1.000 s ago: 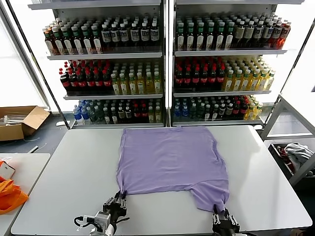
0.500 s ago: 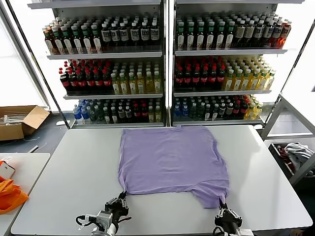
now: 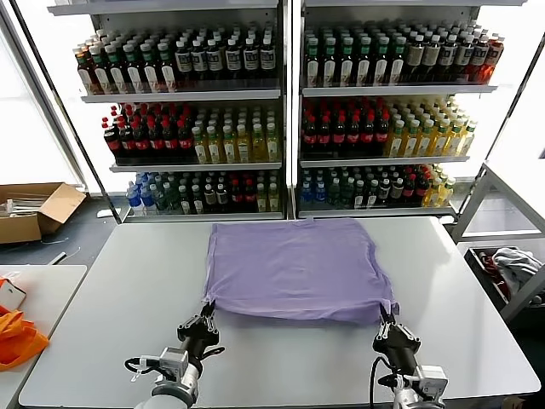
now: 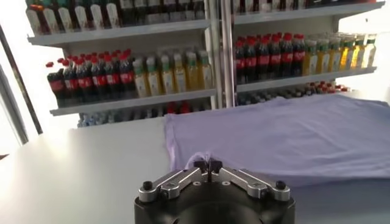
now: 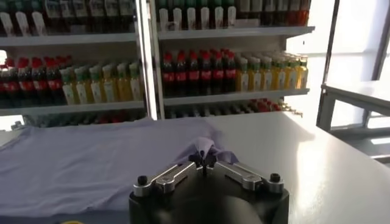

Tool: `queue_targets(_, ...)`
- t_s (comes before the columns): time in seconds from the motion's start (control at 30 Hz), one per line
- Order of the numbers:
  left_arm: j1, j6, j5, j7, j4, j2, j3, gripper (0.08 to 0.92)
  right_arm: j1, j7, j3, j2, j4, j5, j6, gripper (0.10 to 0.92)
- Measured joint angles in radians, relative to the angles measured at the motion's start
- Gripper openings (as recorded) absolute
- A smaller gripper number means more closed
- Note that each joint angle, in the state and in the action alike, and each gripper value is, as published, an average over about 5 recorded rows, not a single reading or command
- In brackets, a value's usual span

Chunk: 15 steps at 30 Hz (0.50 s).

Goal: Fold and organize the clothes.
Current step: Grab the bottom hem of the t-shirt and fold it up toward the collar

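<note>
A lavender T-shirt [image 3: 294, 268] lies spread on the white table [image 3: 119, 290], its near edge lifted and carried back over itself. My left gripper [image 3: 207, 312] is shut on the shirt's near left corner [image 4: 198, 160]. On the other side my right gripper [image 3: 388, 321] is shut on the near right corner [image 5: 206, 146]. A small tuft of purple cloth sticks out between each pair of fingertips. The shirt [image 4: 286, 134] stretches away towards the shelves in the left wrist view, and the same shirt [image 5: 91, 161] covers the left part of the table in the right wrist view.
Drink shelves [image 3: 289, 111] full of bottles stand behind the table. A cardboard box [image 3: 34, 211] sits on the floor at the left, an orange bag [image 3: 17, 336] on a side table. A bin with cloth [image 3: 511, 273] stands at the right.
Both grippers closed on the shirt's near corners and moved forward, away from me. The near hem and right sleeve lifted and folded back, so the shirt's near edge now lies straighter and farther back.
</note>
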Motion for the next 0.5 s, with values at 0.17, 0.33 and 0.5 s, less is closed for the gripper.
queue_targets(0.17,-0.072,-0.014,-0.022,-0.001,0.053,0.013,0.003,0.087,0.101,-0.014,-0.011,-0.001,-0.068,-0.004,0.003,0.108)
queue_targets(0.33,-0.144,-0.017,-0.033,0.003,0.113,0.022,0.016,0.087,0.183,-0.028,-0.030,0.003,-0.148,-0.016,0.008,0.108)
queue_targets(0.5,-0.206,-0.017,-0.044,0.007,0.175,0.032,0.032,0.087,0.250,-0.035,-0.056,0.009,-0.225,-0.027,0.005,0.108)
